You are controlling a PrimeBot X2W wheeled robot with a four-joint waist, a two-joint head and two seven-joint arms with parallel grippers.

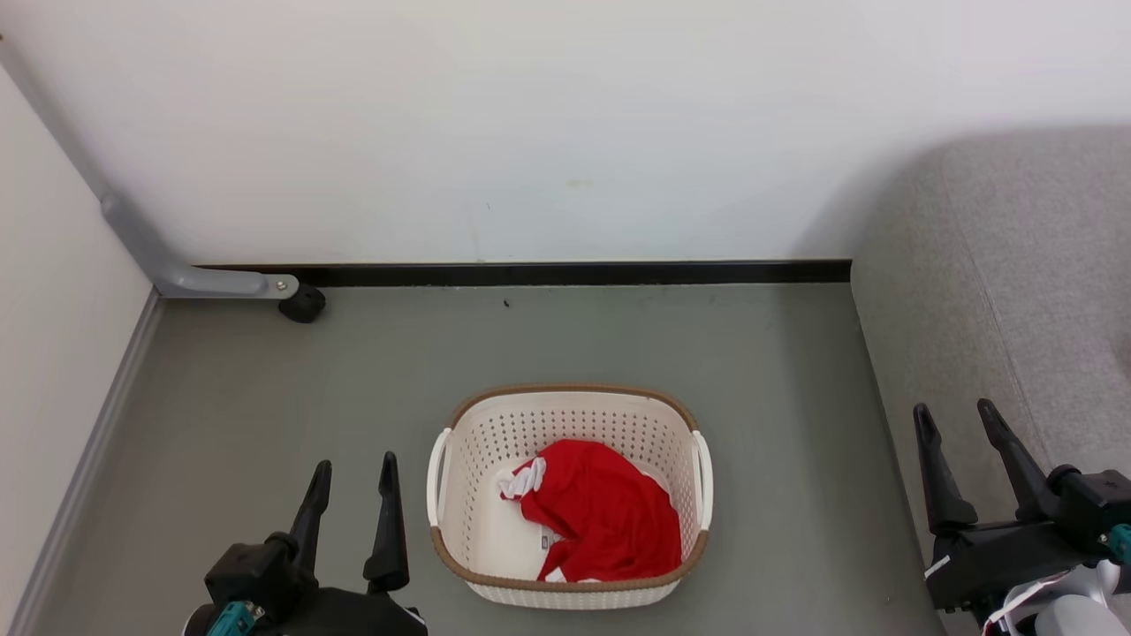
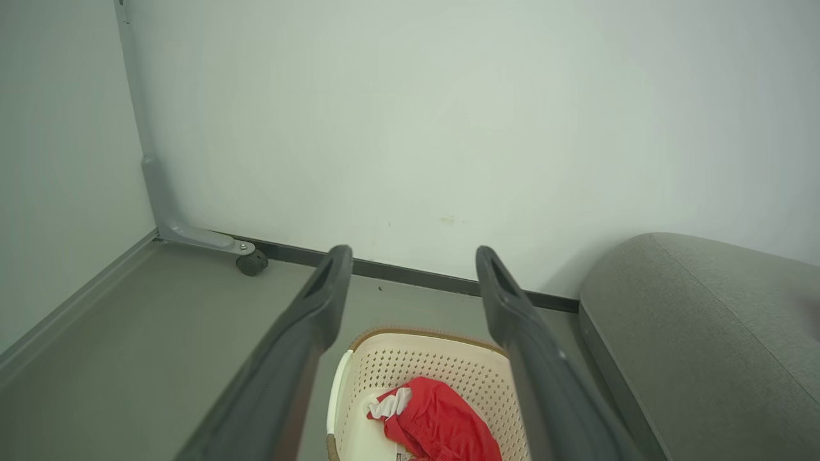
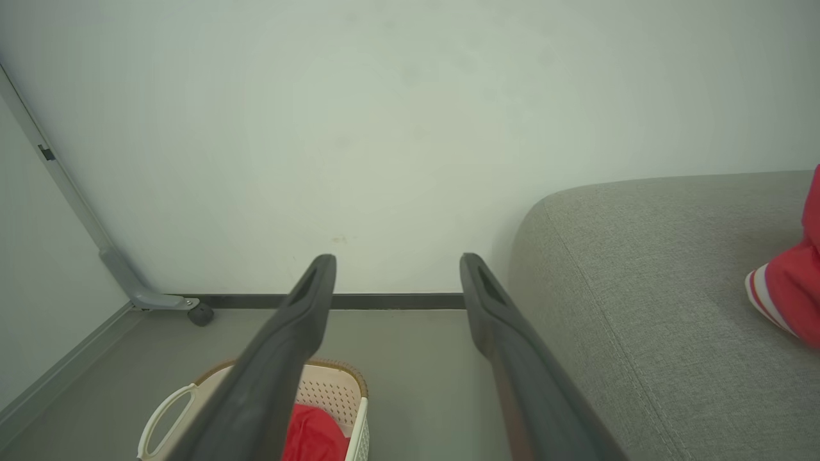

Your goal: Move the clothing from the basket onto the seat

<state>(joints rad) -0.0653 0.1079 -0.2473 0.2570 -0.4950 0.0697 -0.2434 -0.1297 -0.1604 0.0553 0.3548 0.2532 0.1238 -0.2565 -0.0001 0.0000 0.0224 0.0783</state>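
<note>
The basket (image 1: 565, 422) sat on the grey floor (image 1: 265, 389) at about 6 o'clock in the head view, short of the white wall (image 1: 530, 132). Inside it lay a crumpled bundle of red clothing (image 1: 610, 517), heaped toward the basket's 4 o'clock side, with a white bit poking out at the bundle's 10 o'clock edge. The basket's pale bottom showed toward 8 o'clock. The seat (image 1: 998, 291) took up the 3 o'clock side of that view, apart from the basket with a strip of floor between them. In the right wrist view a second red piece (image 3: 785, 291) with red-and-white striped trim lay on the seat at 3 o'clock, cut off by the picture's edge. The left gripper (image 1: 355, 460) hung at 7 o'clock in the head view, near the basket's left side, its two fingers spread apart with nothing between them. The right gripper (image 1: 953, 406) hung at 4 o'clock by the seat's front edge, its fingers likewise apart and gripping nothing. A small black wheel (image 1: 303, 305) on a grey bracket stood by the wall at 10 o'clock.
</note>
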